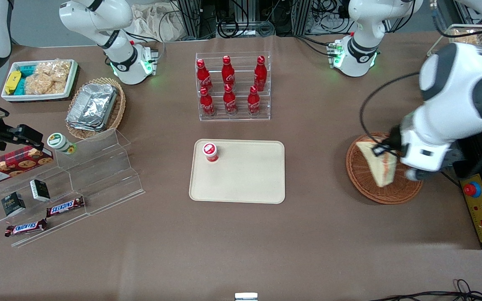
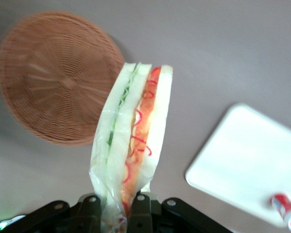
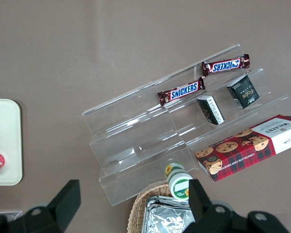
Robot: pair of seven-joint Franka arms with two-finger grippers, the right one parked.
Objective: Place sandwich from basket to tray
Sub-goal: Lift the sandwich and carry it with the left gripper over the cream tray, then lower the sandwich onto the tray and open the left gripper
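Left wrist view | end effector (image 2: 115,209) clamps sandwich (image 2: 136,141) | above basket (image 2: 53,77)

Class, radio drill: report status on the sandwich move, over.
Gripper shut on sandwich, lifted above basket. Tray not yet reached. Small red-capped cup stands on a tray corner; rest of the tray bare.

The table (image 1: 241,251) is being viewed from high up front, whole scene incl. both arm bases toward 12 o'clock. The left wrist cam is being pointed down past the gripper (image 2: 120,204), close on the sandwich (image 2: 133,145), w/ basket (image 2: 58,77) and tray (image 2: 247,165) below. Tray (image 3: 5,141) is also being caught by the right wrist cam.
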